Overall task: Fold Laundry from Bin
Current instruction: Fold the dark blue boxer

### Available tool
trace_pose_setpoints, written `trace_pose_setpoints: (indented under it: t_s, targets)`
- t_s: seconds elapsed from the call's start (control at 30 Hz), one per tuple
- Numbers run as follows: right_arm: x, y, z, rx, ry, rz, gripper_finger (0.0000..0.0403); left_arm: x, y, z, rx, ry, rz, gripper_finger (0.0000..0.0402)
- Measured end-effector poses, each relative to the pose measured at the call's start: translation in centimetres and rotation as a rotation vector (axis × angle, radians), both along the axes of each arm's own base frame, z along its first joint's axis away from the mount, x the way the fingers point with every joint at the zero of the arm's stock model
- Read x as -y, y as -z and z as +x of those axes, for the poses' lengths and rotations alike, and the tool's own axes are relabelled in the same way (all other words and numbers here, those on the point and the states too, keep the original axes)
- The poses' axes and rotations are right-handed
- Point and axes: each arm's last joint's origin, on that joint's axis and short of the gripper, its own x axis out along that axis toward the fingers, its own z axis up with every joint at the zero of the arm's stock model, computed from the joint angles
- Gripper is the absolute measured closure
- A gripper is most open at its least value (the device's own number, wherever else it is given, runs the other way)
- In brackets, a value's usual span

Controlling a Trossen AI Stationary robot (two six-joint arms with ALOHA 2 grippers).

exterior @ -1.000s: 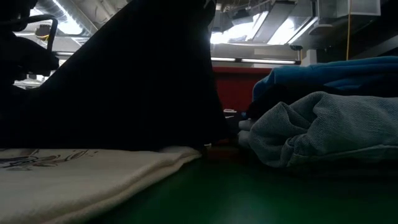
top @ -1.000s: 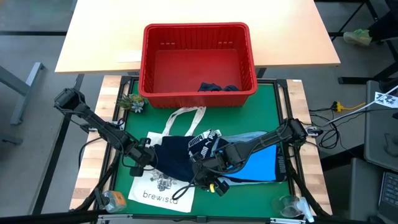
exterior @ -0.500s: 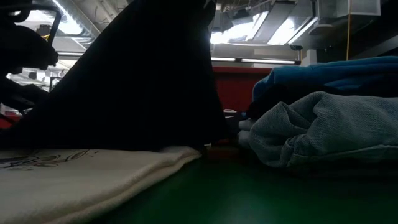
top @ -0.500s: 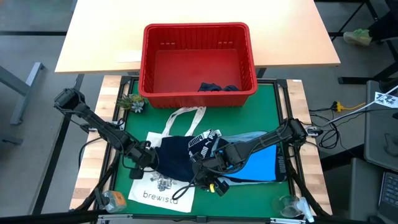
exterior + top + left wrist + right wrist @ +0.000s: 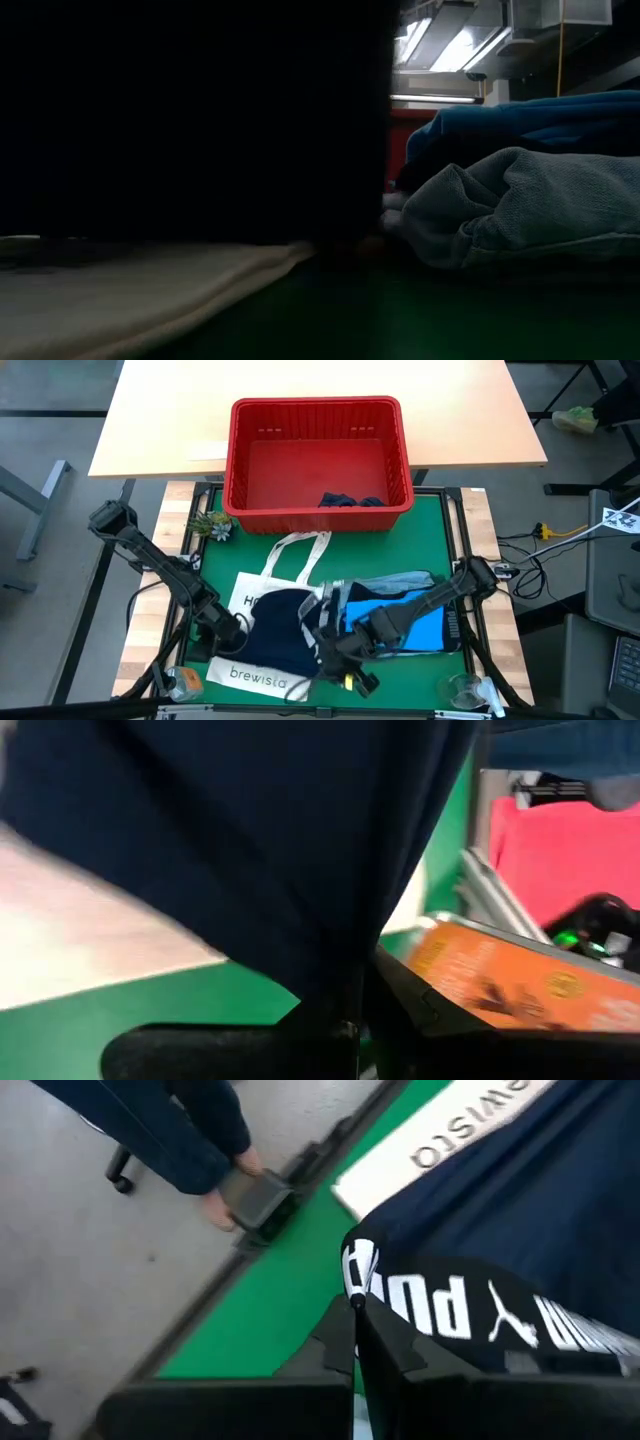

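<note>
- The red rectangular plastic basket with slotted sides [image 5: 318, 460] stands at the far edge of the green tabletop [image 5: 440, 520], partly over the pale wooden desk behind it; its floor is mostly bare red plastic; one small crumpled dark navy garment [image 5: 350, 501] lies inside against the near wall
- The rest of the laundry is out of the basket, on the near half of the green mat
- A dark navy soft garment with white PUMA lettering on a black band [image 5: 285, 628] is stretched between the two arms over a white cotton "brewista" tote bag [image 5: 262, 585]; the bag's handles point toward the basket; in the low view this dark cloth [image 5: 190, 120] fills the left side above the cream bag [image 5: 130, 285]
- The left end effector [image 5: 232, 630] is clenched on the garment's left edge; the left wrist view shows navy cloth [image 5: 250, 840] running down into its closed fingers [image 5: 345, 1030]
- The right end effector [image 5: 330, 650] is clenched on the garment's banded hem; the right wrist view shows the fingers [image 5: 355, 1345] pinching the hem right at the white lettering [image 5: 440, 1305]
- A bright blue garment [image 5: 425, 622] lies just right of the navy one, under the right arm; a light blue denim shirt [image 5: 400, 581] lies touching its far side
- A person's leg in dark jeans shows beyond the tabletop's edge in the right wrist view
</note>
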Motion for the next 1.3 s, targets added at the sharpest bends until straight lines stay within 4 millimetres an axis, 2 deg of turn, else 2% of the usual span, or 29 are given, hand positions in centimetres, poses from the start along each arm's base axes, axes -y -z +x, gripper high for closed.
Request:
trace_pose_setpoints:
  t_s: [0.23, 0.4, 0.6, 0.8, 1.0, 1.13, 1.3]
  targets:
    - [-3.0, 0.3, -1.6, -0.053, 0.041, 0.029, 0.0401, 2.1, -1.1, 0.0, 0.113, -0.011, -0.038, 0.0401]
    - [-5.3, 1.5, -2.3, -0.082, 0.032, 0.039, 0.0399, 2.8, -1.4, 0.1, 0.221, -0.033, -0.026, 0.0396]
    - [-7.1, 2.9, -2.6, -0.099, 0.022, 0.051, 0.0393, 3.3, -1.4, -0.2, 0.233, -0.009, -0.033, 0.0375]
    - [-7.4, 3.1, -2.6, -0.125, 0.054, 0.065, 0.0392, 3.8, -1.7, -0.3, 0.266, 0.009, -0.068, 0.0353]
    - [-7.3, 3.1, -2.7, -0.158, 0.062, 0.088, 0.0385, 4.0, -1.8, -0.4, 0.274, 0.014, -0.079, 0.0312]
    - [-7.3, 3.1, -2.7, -0.179, 0.092, 0.096, 0.0353, 4.0, -1.8, -0.4, 0.273, 0.013, -0.079, 0.0280]
    - [-7.2, 3.3, -2.9, -0.242, 0.166, 0.105, 0.0292, 4.0, -1.8, -0.4, 0.272, 0.013, -0.078, 0.0249]
